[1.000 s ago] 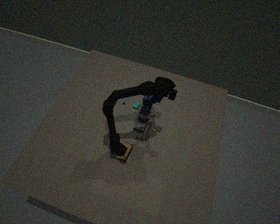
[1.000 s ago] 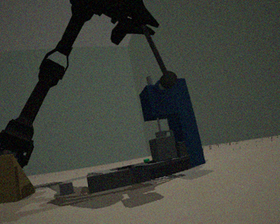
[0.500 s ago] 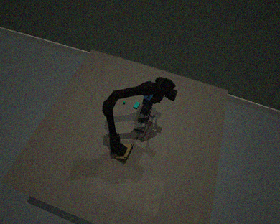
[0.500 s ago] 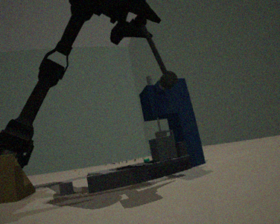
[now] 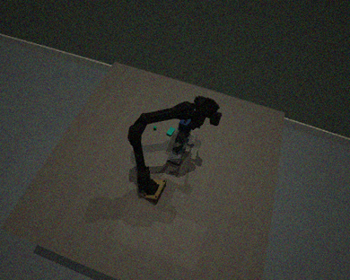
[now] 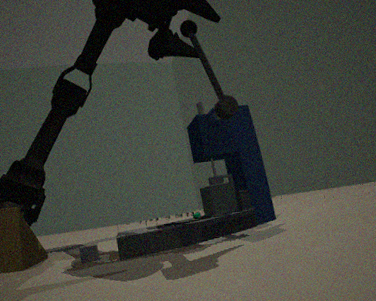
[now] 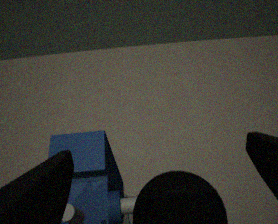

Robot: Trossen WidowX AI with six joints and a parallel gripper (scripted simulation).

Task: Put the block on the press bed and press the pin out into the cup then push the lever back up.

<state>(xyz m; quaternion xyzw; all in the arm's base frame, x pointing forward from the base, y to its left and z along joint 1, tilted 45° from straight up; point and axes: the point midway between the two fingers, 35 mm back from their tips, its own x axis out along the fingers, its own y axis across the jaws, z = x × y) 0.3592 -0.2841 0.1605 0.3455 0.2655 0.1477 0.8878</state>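
Hand [image 5: 209, 121] [image 6: 206, 39] [image 7: 160, 149] spread wide around lever knob [image 6: 188, 29] [image 7: 180, 200], nothing gripped, probably to free the raised lever [image 6: 208, 69] without a tug; block [image 6: 219, 200] sits on press bed [image 6: 185, 234] below the punch [image 6: 214, 167], presumably for pin alignment.

The block [image 6: 219, 200] sits on the press bed [image 6: 185, 233], beneath the punch [image 6: 214, 167].

- press frame [image 6: 260, 165] [image 7: 89, 152]: blue, matt, smooth faces, painted look.
- lever rod [image 6: 207, 68]: grey, smooth, metal look.
- lever knob [image 6: 188, 29] [image 7: 180, 200]: black, smooth, plastic look, no clear gloss.
- press base [image 6: 185, 235]: dark grey, dull.
- gripper [image 6: 193, 37] [image 7: 160, 149]: matt black fingers.
- arm base [image 5: 162, 187] [image 6: 7, 241]: yellow-brown, matt; material cannot be told.
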